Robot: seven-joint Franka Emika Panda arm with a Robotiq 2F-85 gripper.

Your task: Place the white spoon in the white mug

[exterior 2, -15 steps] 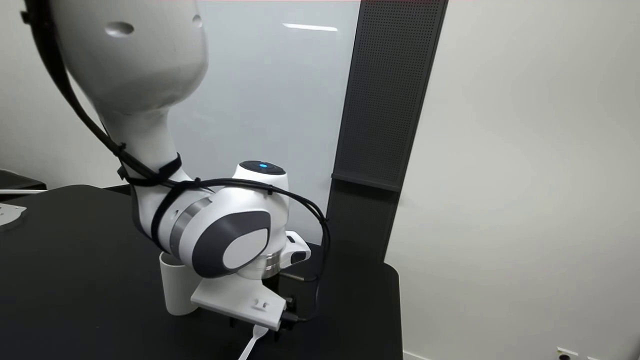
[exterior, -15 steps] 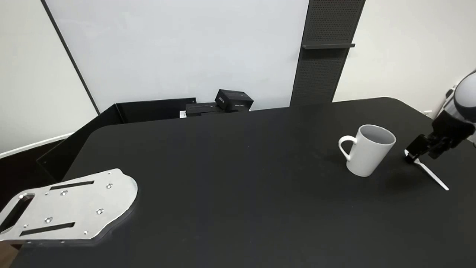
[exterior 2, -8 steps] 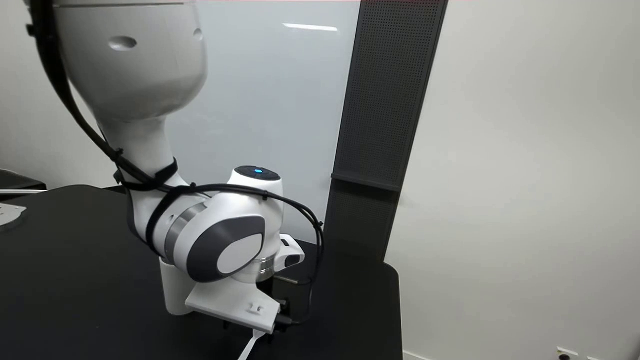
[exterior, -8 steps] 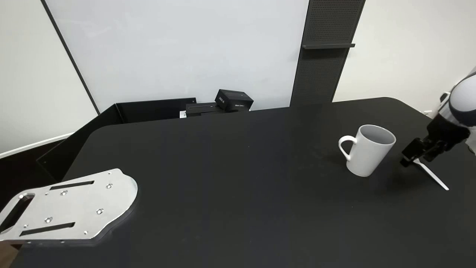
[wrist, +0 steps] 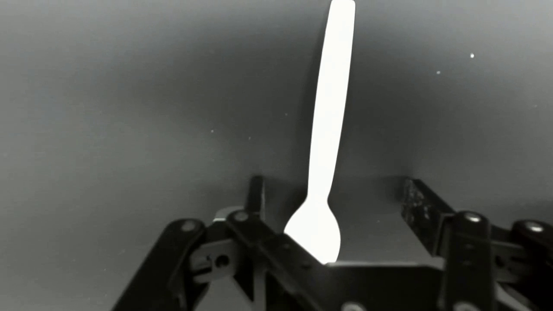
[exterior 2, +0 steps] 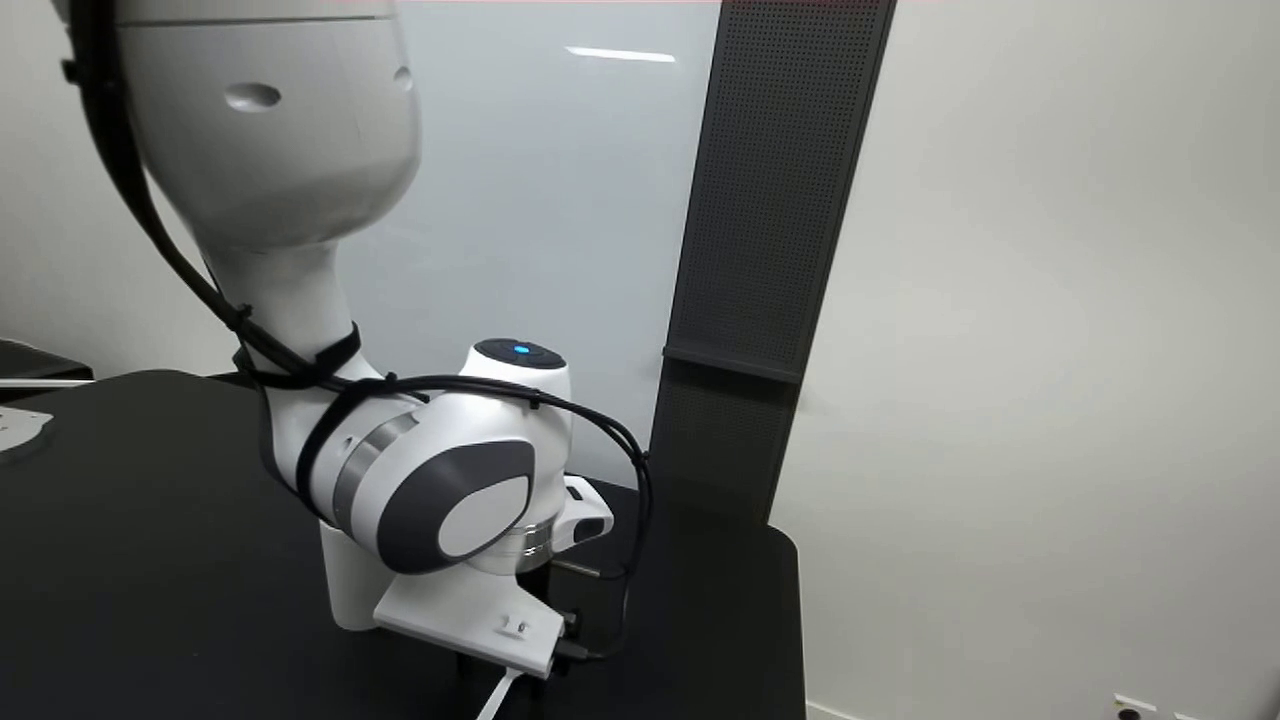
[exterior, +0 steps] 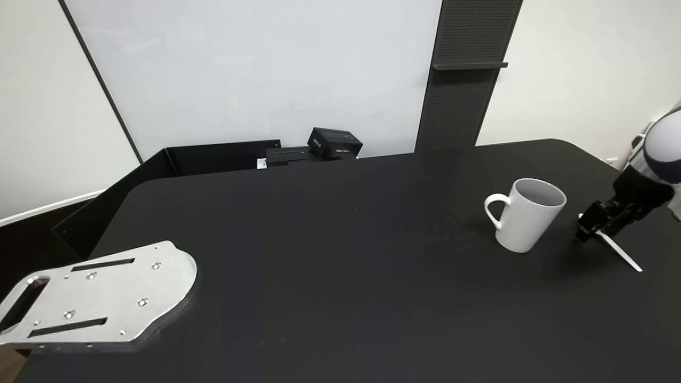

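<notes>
White spoon (wrist: 329, 116), toward right edge of tabletop (exterior: 330, 255) in both exterior views, gripper (wrist: 333, 193) apart around it, white mug (exterior: 528, 226) farther inward.

The mug (exterior: 525, 226) looks smooth and faintly glossy, the spoon (wrist: 332, 99) like smooth plastic, the desk (exterior: 330, 266) matt. The plate (exterior: 119, 290) looks like smooth metal; shiny screws (wrist: 473, 218) stud the matt claw (wrist: 333, 182).

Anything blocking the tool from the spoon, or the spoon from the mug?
Nothing visible. The open tool has the white spoon between its fingers, and no other object shows between spoon and white mug.
</notes>
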